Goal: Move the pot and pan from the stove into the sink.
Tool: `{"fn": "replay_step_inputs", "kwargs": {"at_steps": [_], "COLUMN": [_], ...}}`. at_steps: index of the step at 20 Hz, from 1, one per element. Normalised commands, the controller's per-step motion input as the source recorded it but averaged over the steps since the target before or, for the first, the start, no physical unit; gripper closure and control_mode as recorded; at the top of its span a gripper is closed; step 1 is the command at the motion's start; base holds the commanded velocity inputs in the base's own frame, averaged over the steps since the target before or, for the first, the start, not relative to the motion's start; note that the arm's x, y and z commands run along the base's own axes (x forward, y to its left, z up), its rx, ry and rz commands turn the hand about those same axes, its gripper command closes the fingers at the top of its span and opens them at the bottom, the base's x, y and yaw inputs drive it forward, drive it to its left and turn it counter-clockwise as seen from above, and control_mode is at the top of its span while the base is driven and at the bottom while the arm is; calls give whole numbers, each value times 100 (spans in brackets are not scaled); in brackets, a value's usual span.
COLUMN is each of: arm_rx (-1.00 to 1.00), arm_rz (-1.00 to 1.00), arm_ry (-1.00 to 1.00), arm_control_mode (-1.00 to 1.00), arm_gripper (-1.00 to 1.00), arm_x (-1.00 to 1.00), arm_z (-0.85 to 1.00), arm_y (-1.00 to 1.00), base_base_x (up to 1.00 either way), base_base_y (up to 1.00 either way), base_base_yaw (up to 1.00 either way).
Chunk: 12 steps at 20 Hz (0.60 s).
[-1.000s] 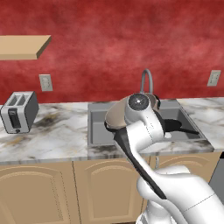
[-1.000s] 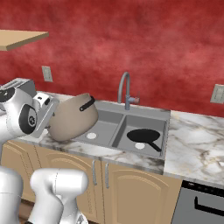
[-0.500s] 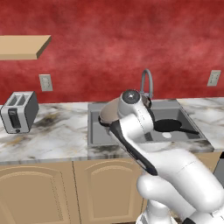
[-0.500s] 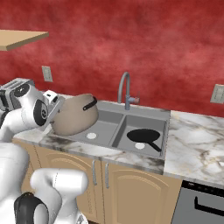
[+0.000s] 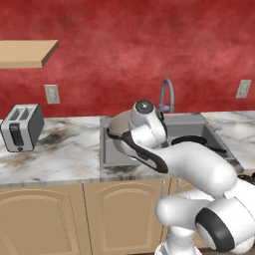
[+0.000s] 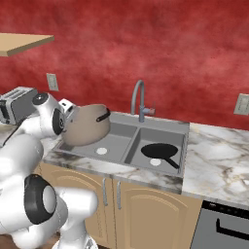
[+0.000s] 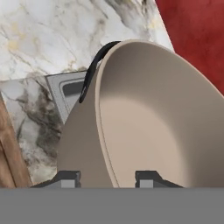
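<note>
The brownish-grey pot (image 6: pixel 87 127) hangs tilted on its side above the left basin of the sink (image 6: pixel 160 124), its dark handle facing the faucet. My gripper (image 7: pixel 107 177) is shut on the pot's rim, one finger inside the wall and one outside. In the hand view the pot (image 7: pixel 144 122) has no lid on and nothing inside. In the left base view my arm covers most of the pot (image 5: pixel 116 133). The black pan (image 6: pixel 159 151) lies flat in the right basin, handle toward the front right; it is the pan (image 5: pixel 191 141) past my arm. The stove is out of view.
A curved grey faucet (image 6: pixel 138 97) rises behind the divider of the sink (image 5: pixel 107 159). A silver toaster (image 5: pixel 20 128) stands on the marble counter at the left, under a wooden shelf (image 5: pixel 27 52). A dark appliance front (image 6: pixel 223 228) sits below the counter at the right.
My arm has swung its elbow left and back. The held pot has shifted slightly toward the left basin and levelled out a little. The pan has not moved.
</note>
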Motion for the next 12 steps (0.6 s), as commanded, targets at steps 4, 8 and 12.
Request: {"fn": "replay_step_inputs", "kwargs": {"at_steps": [4, 8, 12], "arm_rx": [0, 0, 0], "arm_rz": [0, 0, 0], "arm_ry": [0, 0, 0], "arm_control_mode": [-100, -100, -100], "arm_gripper": [100, 100, 100], "arm_x": [53, 51, 54], "arm_z": [-22, -23, -22], "arm_y": [4, 0, -1], "base_base_x": [0, 0, 0], "base_base_y": [0, 0, 0], "base_base_yaw": [0, 0, 0]}}
